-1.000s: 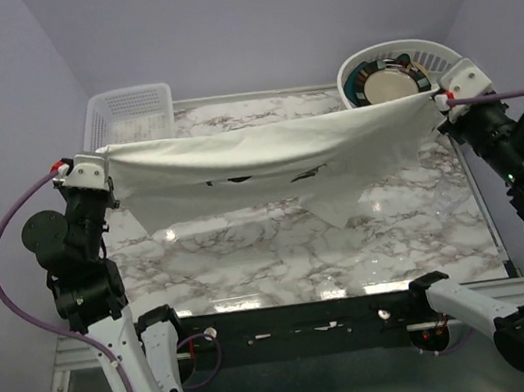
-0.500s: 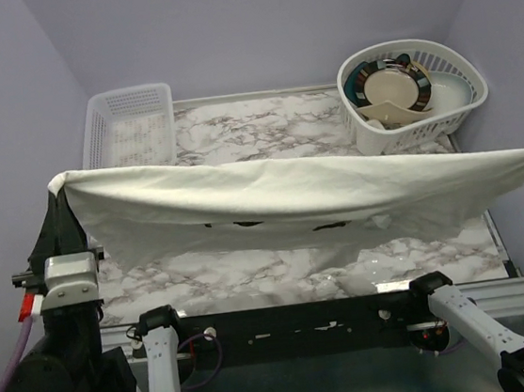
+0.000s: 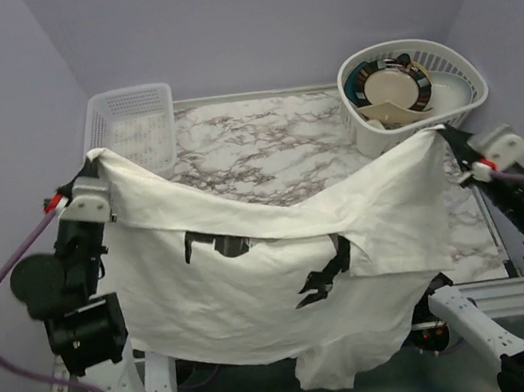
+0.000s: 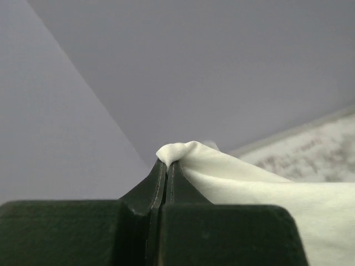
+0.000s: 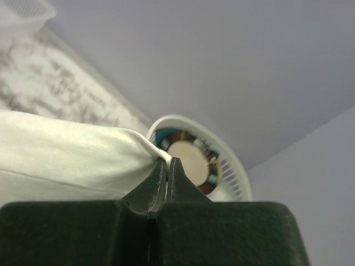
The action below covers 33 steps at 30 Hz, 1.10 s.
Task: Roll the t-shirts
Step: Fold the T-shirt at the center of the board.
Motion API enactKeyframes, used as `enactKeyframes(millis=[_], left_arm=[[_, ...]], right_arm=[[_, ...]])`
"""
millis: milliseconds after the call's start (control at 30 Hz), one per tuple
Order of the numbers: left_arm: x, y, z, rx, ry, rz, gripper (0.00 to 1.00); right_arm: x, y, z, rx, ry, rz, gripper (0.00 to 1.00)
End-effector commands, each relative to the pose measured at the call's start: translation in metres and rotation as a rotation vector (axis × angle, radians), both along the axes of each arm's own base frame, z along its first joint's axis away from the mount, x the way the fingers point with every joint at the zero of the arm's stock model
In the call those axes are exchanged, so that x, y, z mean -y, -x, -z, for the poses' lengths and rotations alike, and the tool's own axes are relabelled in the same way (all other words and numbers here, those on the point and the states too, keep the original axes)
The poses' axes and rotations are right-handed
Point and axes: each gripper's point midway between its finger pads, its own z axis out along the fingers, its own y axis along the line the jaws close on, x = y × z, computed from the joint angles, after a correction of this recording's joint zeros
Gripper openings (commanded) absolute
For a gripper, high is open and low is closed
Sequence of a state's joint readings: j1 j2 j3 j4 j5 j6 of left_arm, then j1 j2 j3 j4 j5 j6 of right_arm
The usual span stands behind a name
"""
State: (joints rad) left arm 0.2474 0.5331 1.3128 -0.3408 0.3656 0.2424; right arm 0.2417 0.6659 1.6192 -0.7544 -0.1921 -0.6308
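A white t-shirt [image 3: 253, 282] with a small black print hangs between my two grippers and sags over the table's near half, its lower part draped past the front edge. My left gripper [image 3: 91, 162] is shut on the shirt's left corner, seen pinched in the left wrist view [image 4: 166, 162] with cloth [image 4: 249, 188] trailing right. My right gripper [image 3: 442, 133] is shut on the right corner; the right wrist view shows its jaws [image 5: 168, 162] closed on the hem [image 5: 83, 155]. Only this one shirt shows.
A white rectangular mesh basket [image 3: 131, 126] stands at the back left. A round white basket [image 3: 460, 107] with plates stands at the back right, also in the right wrist view [image 5: 233, 183]. The marble tabletop [image 3: 275, 147] shows behind the shirt.
The shirt was held taut and high across the table, swung toward the camera, and now sags slack, hanging over the front edge. The left gripper came up a little, both still gripping the corners.
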Motion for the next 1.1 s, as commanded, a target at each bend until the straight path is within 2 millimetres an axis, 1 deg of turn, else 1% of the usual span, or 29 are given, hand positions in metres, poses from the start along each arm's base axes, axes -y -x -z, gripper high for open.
enactKeyframes(millis=[0, 33, 67, 100, 133, 167, 200, 233, 267, 300, 333, 367, 400, 433, 467, 533, 567, 600, 667, 700, 733, 800, 833, 867, 900, 933, 967, 1033, 1067], left_arm=[[0.020, -0.073, 0.177, -0.512, -0.009, 0.238, 0.00], [0.017, -0.081, 0.204, -0.564, -0.032, 0.239, 0.00], [0.013, -0.092, 0.255, -0.676, -0.013, 0.248, 0.00], [0.011, -0.096, 0.282, -0.732, -0.014, 0.251, 0.00], [0.010, -0.100, 0.307, -0.785, -0.026, 0.264, 0.00], [0.006, -0.107, 0.353, -0.874, -0.029, 0.273, 0.00], [0.007, -0.109, 0.374, -0.915, -0.036, 0.281, 0.00], [0.002, -0.113, 0.394, -0.954, -0.041, 0.261, 0.00], [-0.003, -0.121, 0.424, -1.000, -0.044, 0.254, 0.00], [-0.005, -0.125, 0.437, -1.023, -0.054, 0.245, 0.00], [-0.009, -0.130, 0.446, -1.050, -0.083, 0.222, 0.00], [-0.023, -0.143, 0.458, -1.077, -0.084, 0.159, 0.00], [-0.030, -0.148, 0.462, -1.087, -0.075, 0.128, 0.00], [-0.037, -0.154, 0.463, -1.091, -0.073, 0.108, 0.00], [-0.042, -0.162, 0.464, -1.098, -0.080, 0.102, 0.00], [-0.049, -0.169, 0.464, -1.110, -0.085, 0.086, 0.00], [-0.052, -0.177, 0.465, -1.121, -0.086, 0.082, 0.00], [-0.056, -0.180, 0.465, -1.126, -0.090, 0.070, 0.00], [-0.061, -0.191, 0.466, -1.136, -0.089, 0.057, 0.00], [-0.063, -0.195, 0.466, -1.142, -0.088, 0.048, 0.00], [-0.066, -0.198, 0.464, -1.142, -0.089, 0.044, 0.00], [-0.070, -0.208, 0.454, -1.144, -0.089, 0.036, 0.00], [-0.073, -0.211, 0.449, -1.139, -0.082, 0.029, 0.00], [-0.075, -0.216, 0.435, -1.119, -0.077, 0.021, 0.00], [-0.080, -0.217, 0.428, -1.106, -0.059, 0.007, 0.00], [-0.082, -0.218, 0.419, -1.085, -0.051, 0.005, 0.00], [-0.083, -0.220, 0.401, -1.044, -0.050, 0.001, 0.00], [-0.084, -0.218, 0.383, -1.008, -0.037, -0.002, 0.00], [-0.081, -0.215, 0.363, -0.957, -0.035, 0.003, 0.00]], right_arm=[[-0.036, -0.078, 0.115, -0.268, 0.081, -0.098, 0.00], [-0.043, -0.090, 0.129, -0.285, 0.082, -0.117, 0.00], [-0.048, -0.101, 0.147, -0.326, 0.085, -0.130, 0.00], [-0.054, -0.122, 0.196, -0.449, 0.107, -0.140, 0.01], [-0.060, -0.134, 0.209, -0.461, 0.114, -0.155, 0.00], [-0.064, -0.145, 0.233, -0.514, 0.128, -0.164, 0.00], [-0.068, -0.153, 0.251, -0.553, 0.142, -0.176, 0.01], [-0.075, -0.170, 0.290, -0.633, 0.165, -0.199, 0.00], [-0.077, -0.178, 0.308, -0.658, 0.196, -0.210, 0.00], [-0.079, -0.185, 0.324, -0.684, 0.215, -0.223, 0.00], [-0.082, -0.199, 0.362, -0.772, 0.249, -0.229, 0.00], [-0.082, -0.212, 0.369, -0.779, 0.281, -0.225, 0.00], [-0.082, -0.224, 0.380, -0.810, 0.297, -0.211, 0.00], [-0.076, -0.235, 0.388, -0.844, 0.319, -0.170, 0.00], [-0.078, -0.261, 0.396, -0.873, 0.319, -0.142, 0.00], [-0.073, -0.285, 0.400, -0.881, 0.327, -0.079, 0.00], [-0.074, -0.297, 0.401, -0.881, 0.330, -0.070, 0.01], [-0.077, -0.316, 0.401, -0.876, 0.331, -0.062, 0.00], [-0.078, -0.330, 0.405, -0.894, 0.341, -0.052, 0.00], [-0.081, -0.342, 0.405, -0.893, 0.344, -0.051, 0.00], [-0.081, -0.344, 0.407, -0.910, 0.352, -0.055, 0.00], [-0.081, -0.349, 0.403, -0.907, 0.363, -0.054, 0.00], [-0.082, -0.354, 0.391, -0.881, 0.358, -0.047, 0.00], [-0.080, -0.356, 0.381, -0.863, 0.353, -0.031, 0.00], [-0.078, -0.356, 0.372, -0.848, 0.346, -0.020, 0.00], [-0.077, -0.355, 0.348, -0.801, 0.325, -0.008, 0.00], [-0.076, -0.354, 0.335, -0.782, 0.300, 0.012, 0.00], [-0.074, -0.347, 0.309, -0.743, 0.266, 0.024, 0.01], [-0.072, -0.339, 0.284, -0.703, 0.235, 0.034, 0.00]])
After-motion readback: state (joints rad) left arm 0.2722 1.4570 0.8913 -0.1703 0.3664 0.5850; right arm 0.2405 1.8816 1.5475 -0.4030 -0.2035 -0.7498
